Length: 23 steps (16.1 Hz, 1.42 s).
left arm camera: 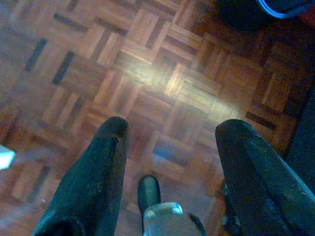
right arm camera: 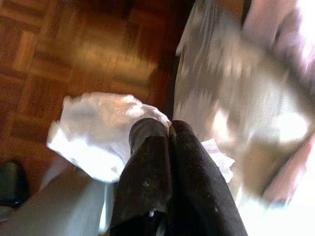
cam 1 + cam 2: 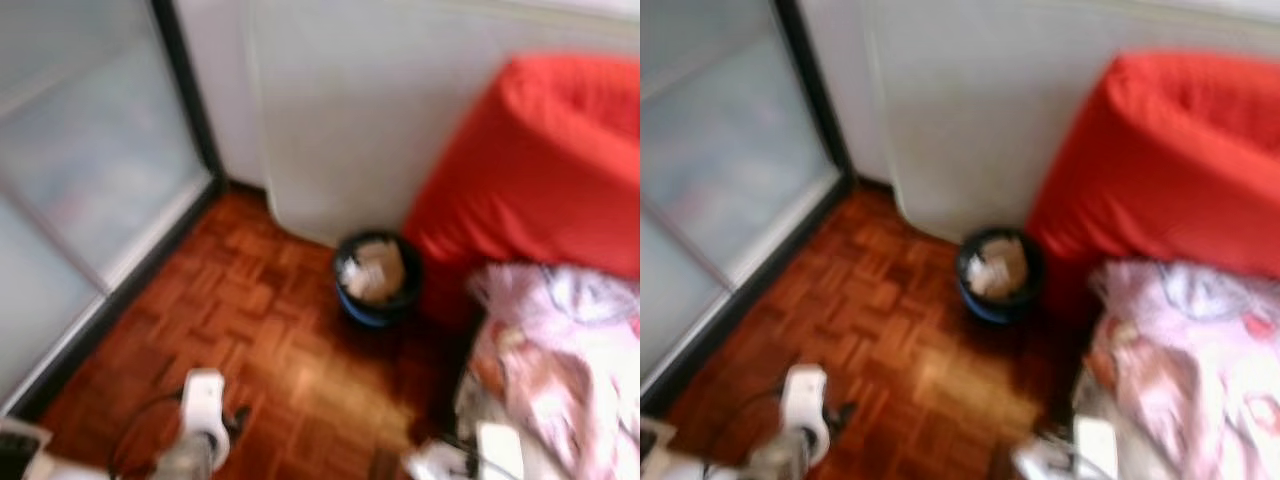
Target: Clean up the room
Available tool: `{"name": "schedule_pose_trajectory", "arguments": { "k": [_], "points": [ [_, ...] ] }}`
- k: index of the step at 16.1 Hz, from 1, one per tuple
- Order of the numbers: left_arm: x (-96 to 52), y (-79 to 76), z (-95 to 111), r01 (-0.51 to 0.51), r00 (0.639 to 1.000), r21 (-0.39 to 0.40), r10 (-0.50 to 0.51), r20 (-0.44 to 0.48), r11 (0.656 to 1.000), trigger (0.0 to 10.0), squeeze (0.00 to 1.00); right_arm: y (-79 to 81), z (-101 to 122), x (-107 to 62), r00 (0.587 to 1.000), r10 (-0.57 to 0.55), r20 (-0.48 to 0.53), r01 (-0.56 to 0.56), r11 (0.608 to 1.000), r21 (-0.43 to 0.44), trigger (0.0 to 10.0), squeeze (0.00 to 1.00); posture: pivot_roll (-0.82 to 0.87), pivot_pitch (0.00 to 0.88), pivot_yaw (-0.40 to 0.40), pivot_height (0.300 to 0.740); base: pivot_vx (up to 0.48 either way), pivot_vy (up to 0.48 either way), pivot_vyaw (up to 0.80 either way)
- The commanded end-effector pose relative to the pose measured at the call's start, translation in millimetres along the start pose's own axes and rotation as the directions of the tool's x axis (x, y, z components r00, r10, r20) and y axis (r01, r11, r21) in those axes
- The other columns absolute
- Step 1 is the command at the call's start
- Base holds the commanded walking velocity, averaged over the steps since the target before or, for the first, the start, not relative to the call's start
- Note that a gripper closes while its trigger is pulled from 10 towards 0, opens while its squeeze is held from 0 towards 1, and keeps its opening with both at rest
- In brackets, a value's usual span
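A dark waste bin (image 3: 375,275) with a blue base stands on the parquet against the white wall, with crumpled paper inside it. My right gripper (image 2: 169,129) is shut on a crumpled white tissue (image 2: 98,132), low beside the patterned cloth; the tissue (image 3: 440,462) also shows at the bottom edge of the left eye view. My left gripper (image 1: 170,128) hangs open over bare floor with nothing between its fingers, and the bin's blue rim (image 1: 285,6) lies some way beyond it. The left arm (image 3: 203,415) is at the lower left.
A red sofa or cushion (image 3: 540,170) fills the right side, right next to the bin. Pink patterned cloth (image 3: 560,370) is heaped below it. A frosted glass sliding door (image 3: 90,170) with a dark frame runs along the left. Parquet floor (image 3: 270,340) lies between.
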<state>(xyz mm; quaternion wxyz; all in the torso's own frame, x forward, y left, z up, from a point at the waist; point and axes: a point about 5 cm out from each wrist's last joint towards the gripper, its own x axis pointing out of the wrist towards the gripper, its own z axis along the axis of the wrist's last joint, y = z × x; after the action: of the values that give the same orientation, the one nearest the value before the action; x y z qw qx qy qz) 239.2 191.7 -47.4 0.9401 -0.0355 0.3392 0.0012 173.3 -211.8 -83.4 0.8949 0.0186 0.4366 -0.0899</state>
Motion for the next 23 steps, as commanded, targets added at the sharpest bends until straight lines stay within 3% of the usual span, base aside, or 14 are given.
{"name": "schedule_pose_trajectory", "arguments": {
  "k": [1,23],
  "points": [
    [-5.3,15.1,-10.4,-0.043,0.998,0.008,0.043,-0.039,0.999,10.0,0.00,12.2,-0.8,0.3,0.999,0.033,-0.001,-0.033,0.999,0.008,10.0,0.00,-0.02,0.174,-0.038,0.740,0.289,0.000,0.80],
    [-4.0,15.1,-5.6,-0.037,0.999,0.015,0.038,-0.027,0.999,10.0,0.00,14.8,-2.4,0.5,0.999,0.048,-0.020,-0.047,0.997,0.060,10.0,0.00,0.00,0.189,-0.032,0.740,0.291,0.000,0.00]
  ]
}}
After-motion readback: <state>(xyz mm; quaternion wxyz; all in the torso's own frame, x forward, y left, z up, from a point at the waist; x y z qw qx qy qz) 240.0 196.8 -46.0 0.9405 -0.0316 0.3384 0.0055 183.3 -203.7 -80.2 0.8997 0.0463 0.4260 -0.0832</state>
